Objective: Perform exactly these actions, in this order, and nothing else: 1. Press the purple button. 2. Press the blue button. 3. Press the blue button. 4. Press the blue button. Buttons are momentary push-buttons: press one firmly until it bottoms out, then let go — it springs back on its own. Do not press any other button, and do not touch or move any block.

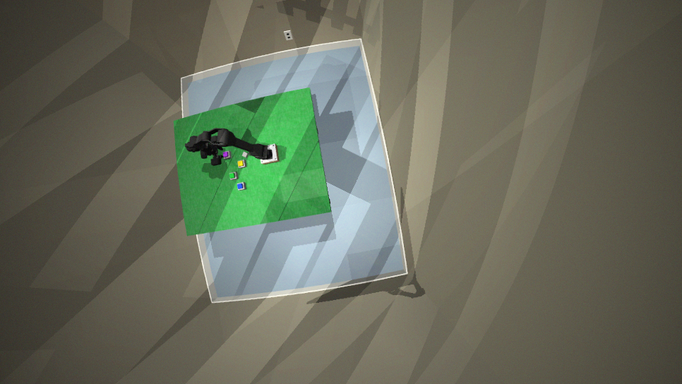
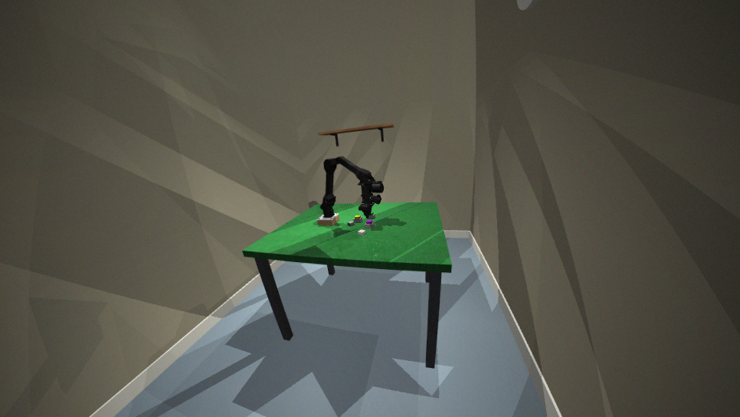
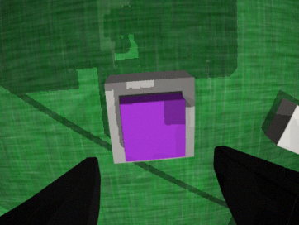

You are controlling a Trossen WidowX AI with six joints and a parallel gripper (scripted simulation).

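A black robot arm (image 2: 351, 178) bends down over small coloured buttons on a green table (image 2: 409, 243) with black legs, below a wooden wall shelf (image 2: 355, 129).

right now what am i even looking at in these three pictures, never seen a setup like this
It is one black robot arm bolted to a green table, ending in a two-fingered gripper.

The first picture looks straight down from the ceiling. The second looks from across the room. The third comes from a camera on the arm's wrist, so the two dark wedges at the bottom are the gripper's own fingers.

On the table lie four small square push-buttons in grey frames: the purple button, the yellow button, the green button and the blue button. There are also small pale blocks, such as the one at the wrist view's right edge.

The gripper hangs just above the purple button, fingers half apart, holding nothing. The button does not look pushed down yet.
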